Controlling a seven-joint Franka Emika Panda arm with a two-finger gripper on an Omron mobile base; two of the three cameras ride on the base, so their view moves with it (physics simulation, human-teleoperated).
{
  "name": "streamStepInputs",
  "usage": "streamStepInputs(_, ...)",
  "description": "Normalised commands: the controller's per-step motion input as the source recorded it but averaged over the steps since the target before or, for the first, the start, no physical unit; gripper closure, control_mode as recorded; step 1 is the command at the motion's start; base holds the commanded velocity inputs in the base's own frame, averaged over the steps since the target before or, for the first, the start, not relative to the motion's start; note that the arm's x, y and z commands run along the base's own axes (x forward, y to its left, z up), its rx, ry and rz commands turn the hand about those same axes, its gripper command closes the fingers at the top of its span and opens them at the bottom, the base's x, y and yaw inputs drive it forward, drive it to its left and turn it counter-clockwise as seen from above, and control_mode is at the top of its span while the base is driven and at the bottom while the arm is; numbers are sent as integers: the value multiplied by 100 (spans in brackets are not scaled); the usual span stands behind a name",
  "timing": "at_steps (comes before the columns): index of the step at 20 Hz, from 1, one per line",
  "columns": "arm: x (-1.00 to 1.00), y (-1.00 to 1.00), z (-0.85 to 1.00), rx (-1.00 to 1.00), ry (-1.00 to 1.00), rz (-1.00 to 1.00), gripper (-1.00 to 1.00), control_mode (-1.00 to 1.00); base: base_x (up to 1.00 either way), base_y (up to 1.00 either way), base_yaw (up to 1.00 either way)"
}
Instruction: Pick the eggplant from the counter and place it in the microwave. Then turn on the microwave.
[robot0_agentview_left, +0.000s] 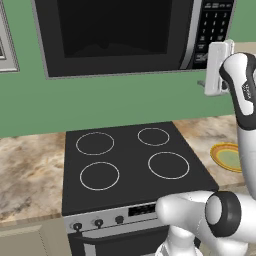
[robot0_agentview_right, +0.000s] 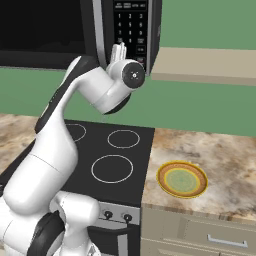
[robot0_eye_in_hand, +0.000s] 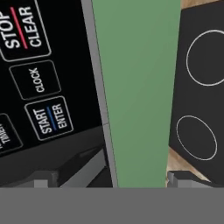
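Microwave (robot0_agentview_left: 115, 35) fixed high on the flat green wall (robot0_agentview_left: 125, 100), straight above the stove.

Nearest, along the stove's (robot0_agentview_left: 125, 160) front edge: a grey metal strip with small round black knobs (robot0_agentview_left: 98, 223). Above that, a smooth matte black cooktop marked with four thin white rings. On both sides, the counter (robot0_agentview_right: 220, 150): beige-brown marbled stone, glossy, with pale cabinet fronts below.

Right of the stove, close beside it, lying flat on the counter: a round shallow plate (robot0_agentview_right: 182, 179) with a yellow-orange rim and a green centre.

Farther back and higher: a wide black box with silver-grey trim. Door shut, its glass dark and glossy. Too dark behind the glass to tell what lies inside. At its right end, an upright black keypad (robot0_agentview_right: 131, 25) with rows of small white-lettered keys.

Fingers (robot0_agentview_right: 119, 51) raised to the lower part of that keypad, spread as wide as possible, gripping nothing. Seen from the hand: dark tips (robot0_eye_in_hand: 178, 178) far apart, one before the black panel, the other before the stove. Between them, the grey edge of the trim and the green wall. START ENTER key (robot0_eye_in_hand: 51, 118) close ahead, a rounded rectangle outlined in white. Cannot tell whether touching the panel or just short of it.
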Motion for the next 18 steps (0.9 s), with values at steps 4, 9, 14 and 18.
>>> streamStepInputs(4, 21, -9, -1, 0, 0, 2, -100, -100, 0, 0, 0)
streamStepInputs(9, 17, -11, -3, 0, 0, 1, -100, -100, 0, 0, 0)
streamStepInputs(14, 23, -4, -7, 0, 0, 0, -100, -100, 0, 0, 0)
streamStepInputs(18, 32, 0, -11, 1, 0, 1, -100, -100, 0, 0, 0)
